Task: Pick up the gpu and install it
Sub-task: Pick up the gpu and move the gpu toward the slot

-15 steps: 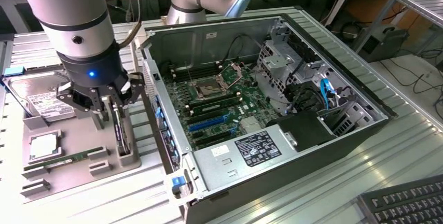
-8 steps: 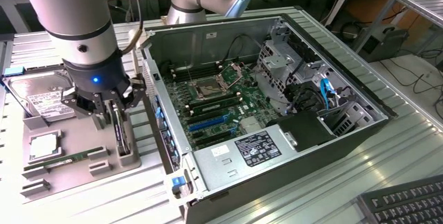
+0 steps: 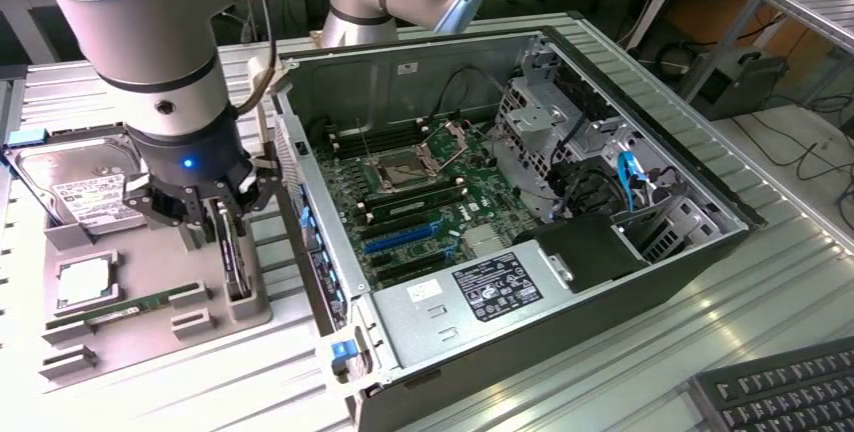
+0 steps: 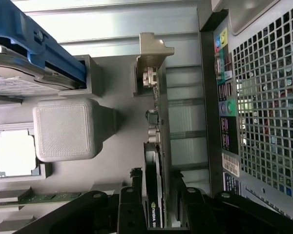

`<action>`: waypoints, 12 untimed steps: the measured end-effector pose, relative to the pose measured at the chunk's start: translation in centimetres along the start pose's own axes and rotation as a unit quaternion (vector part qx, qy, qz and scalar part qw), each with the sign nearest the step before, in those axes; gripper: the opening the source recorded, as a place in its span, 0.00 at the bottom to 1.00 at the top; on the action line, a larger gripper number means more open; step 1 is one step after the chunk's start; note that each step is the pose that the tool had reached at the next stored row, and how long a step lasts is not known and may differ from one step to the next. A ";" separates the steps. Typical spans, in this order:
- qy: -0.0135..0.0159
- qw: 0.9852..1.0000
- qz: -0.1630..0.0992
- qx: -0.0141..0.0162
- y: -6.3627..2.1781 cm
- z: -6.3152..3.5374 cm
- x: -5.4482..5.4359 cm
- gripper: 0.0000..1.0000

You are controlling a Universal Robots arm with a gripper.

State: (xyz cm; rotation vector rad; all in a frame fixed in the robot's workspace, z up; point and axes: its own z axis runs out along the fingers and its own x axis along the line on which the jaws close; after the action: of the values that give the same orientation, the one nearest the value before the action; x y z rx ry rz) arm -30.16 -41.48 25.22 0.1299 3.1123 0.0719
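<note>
Wrist view: gripper (image 4: 157, 184) partly open, its fingers straddling the upright gpu (image 4: 158, 141) along the gray tray's (image 4: 122, 146) edge beside the computer case (image 4: 263, 97).

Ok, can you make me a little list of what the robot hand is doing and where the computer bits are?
gripper: open, one finger on each side of the gpu
gpu: standing on its edge in a slot of the gray tray, not lifted
hard drive: in the same tray, white label facing sideways
memory stick: standing on its edge in the tray
computer case: side open, on the exterior view's right of the tray
gpu installed: not yet
</note>
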 end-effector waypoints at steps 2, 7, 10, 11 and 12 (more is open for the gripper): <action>0.000 1.000 0.000 -0.004 -0.01 0.18 0.0 0.36; 0.001 1.000 0.000 -0.006 -0.05 0.95 0.1 0.36; 0.001 1.000 0.001 -0.007 -0.06 1.04 0.2 0.36; 0.000 1.000 0.002 -0.007 -0.06 1.05 0.2 0.36; 0.000 1.000 0.003 -0.007 -0.06 1.05 0.2 0.36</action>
State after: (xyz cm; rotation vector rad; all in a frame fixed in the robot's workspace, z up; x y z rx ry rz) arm -30.34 -41.48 24.16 0.1375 3.1119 0.0926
